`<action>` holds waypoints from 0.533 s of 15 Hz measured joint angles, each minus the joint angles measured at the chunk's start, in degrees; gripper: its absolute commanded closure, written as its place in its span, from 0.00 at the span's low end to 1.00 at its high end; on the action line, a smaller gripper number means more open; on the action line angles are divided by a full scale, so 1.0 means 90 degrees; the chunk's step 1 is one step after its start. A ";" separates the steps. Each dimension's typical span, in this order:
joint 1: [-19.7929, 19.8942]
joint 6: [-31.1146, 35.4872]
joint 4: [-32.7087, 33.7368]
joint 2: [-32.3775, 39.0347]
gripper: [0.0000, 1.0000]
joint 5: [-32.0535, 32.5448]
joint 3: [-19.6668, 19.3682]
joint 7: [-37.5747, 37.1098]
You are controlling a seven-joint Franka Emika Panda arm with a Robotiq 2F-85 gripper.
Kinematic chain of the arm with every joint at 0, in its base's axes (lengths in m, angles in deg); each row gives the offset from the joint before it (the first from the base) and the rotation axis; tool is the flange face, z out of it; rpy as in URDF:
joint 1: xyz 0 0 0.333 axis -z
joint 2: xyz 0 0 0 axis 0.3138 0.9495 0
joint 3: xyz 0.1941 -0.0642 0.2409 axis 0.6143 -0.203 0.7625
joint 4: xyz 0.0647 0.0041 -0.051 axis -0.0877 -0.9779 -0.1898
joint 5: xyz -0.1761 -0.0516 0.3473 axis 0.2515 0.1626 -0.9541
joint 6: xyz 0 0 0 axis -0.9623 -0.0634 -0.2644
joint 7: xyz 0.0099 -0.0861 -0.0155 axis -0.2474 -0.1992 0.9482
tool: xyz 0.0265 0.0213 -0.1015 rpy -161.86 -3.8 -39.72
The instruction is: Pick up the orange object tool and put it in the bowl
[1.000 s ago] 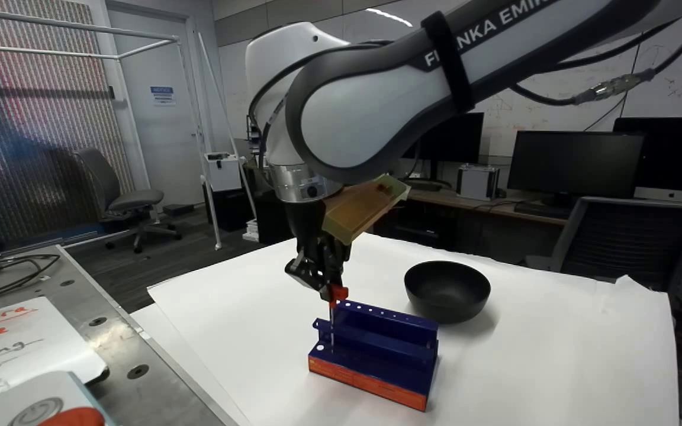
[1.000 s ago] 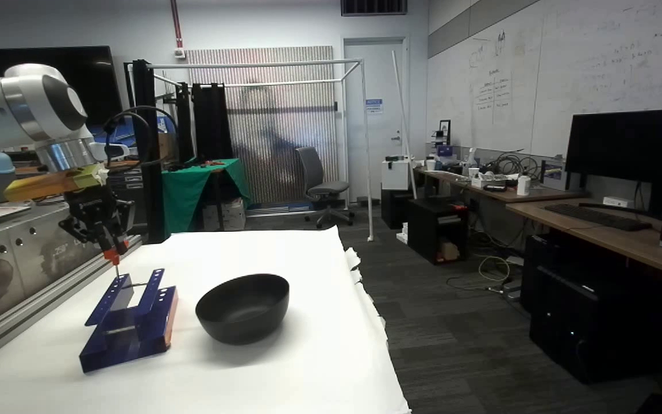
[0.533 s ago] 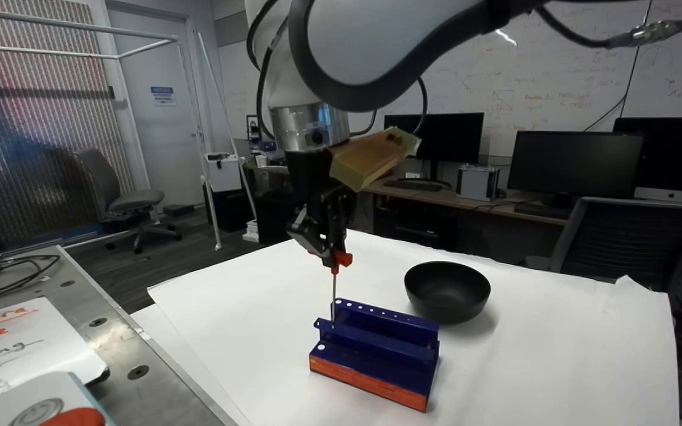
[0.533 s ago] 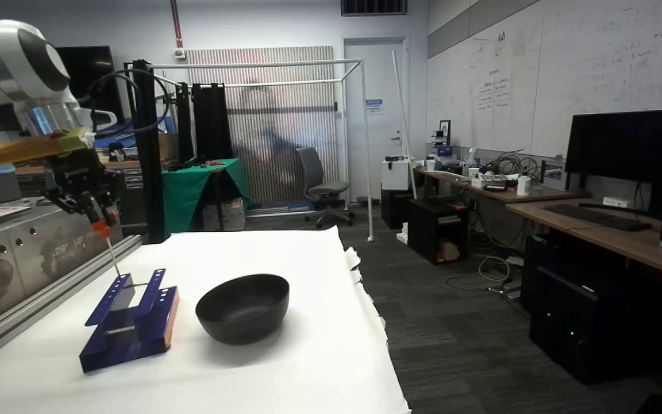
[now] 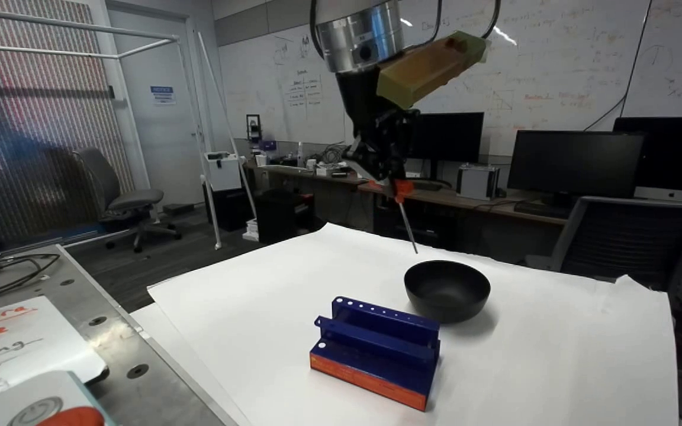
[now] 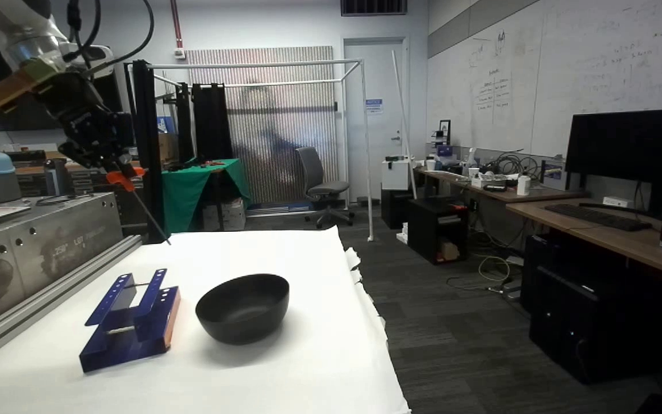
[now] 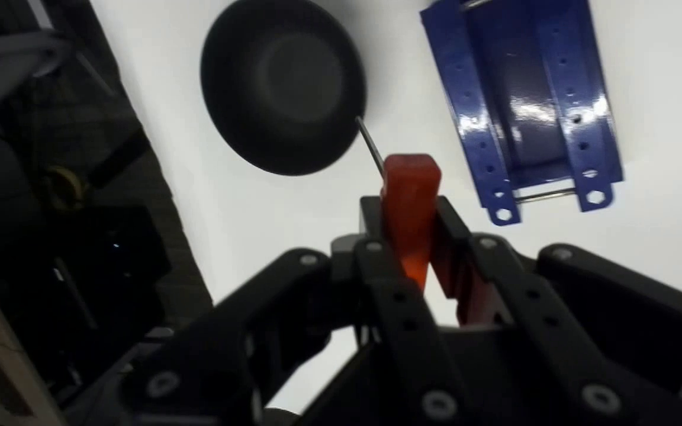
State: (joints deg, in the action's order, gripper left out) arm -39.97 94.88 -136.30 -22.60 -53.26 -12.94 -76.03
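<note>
My gripper [image 5: 396,181] is shut on the orange object tool [image 5: 404,190], a screwdriver-like stick with an orange-red T-shaped handle and a thin metal shaft. The tool also shows in an exterior view [image 6: 122,180]. It hangs tilted in the air, tip down, clear of the rack. In the wrist view its handle [image 7: 411,183] sits between both fingers [image 7: 413,225], and its tip overlaps the bowl's edge. The matte black bowl [image 5: 444,310] stands upright on the white table, below the tool; it also shows in an exterior view [image 6: 239,329] and in the wrist view [image 7: 228,112].
The blue rack [image 5: 370,358] with an orange base stands beside the bowl; it also shows in an exterior view [image 6: 153,322] and in the wrist view [image 7: 527,118]. A metal bench [image 5: 140,371] runs along the white table [image 5: 246,319]. A chair [image 5: 631,248] stands behind it.
The gripper has risen with the orange tool, drawing its shaft out of the blue rack. It has moved toward the bowl and the tool has tilted. Bowl and rack stay about where they were.
</note>
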 measured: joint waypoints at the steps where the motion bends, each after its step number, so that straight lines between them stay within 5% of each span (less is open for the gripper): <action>1: 0.0039 -0.0054 -0.0126 -0.0004 0.90 0.0145 -0.0040 -0.0180; 8: 0.0401 0.0493 -0.0910 0.0618 0.90 0.0648 -0.0190 -0.1227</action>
State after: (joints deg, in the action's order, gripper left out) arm -36.36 99.32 -144.49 -17.04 -47.42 -14.65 -87.07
